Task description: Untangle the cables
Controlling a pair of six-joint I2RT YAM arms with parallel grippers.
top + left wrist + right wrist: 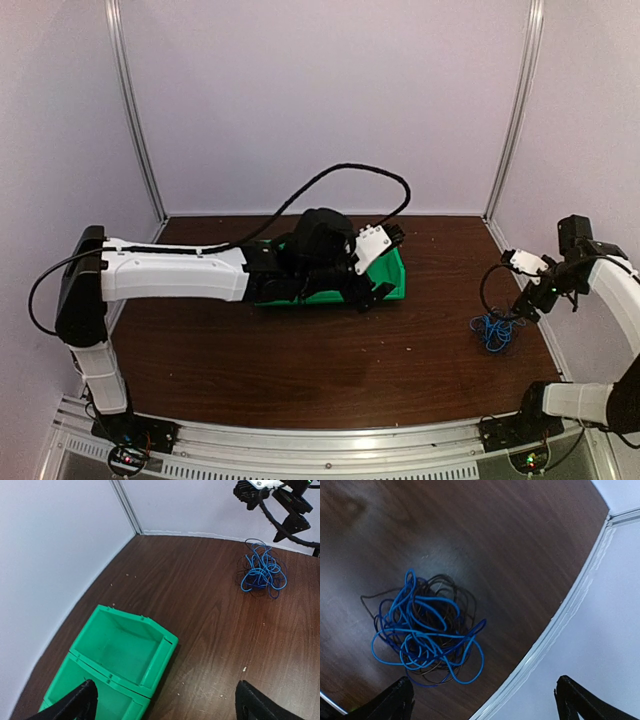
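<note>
left arm (170, 272): shells were white, joints black | right arm (615, 285): same white-and-black finish | thick black cable (345, 172): ran looped along left arm | arm bases (135, 432): were black

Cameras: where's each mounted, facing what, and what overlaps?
Top external: above and behind the bases, looking down on the table; both arms show.
Left wrist: above the green bin, facing right across the table; left gripper open at bottom.
Right wrist: over the cables, looking down; right gripper open at bottom.
Shared: cables in all three.
</note>
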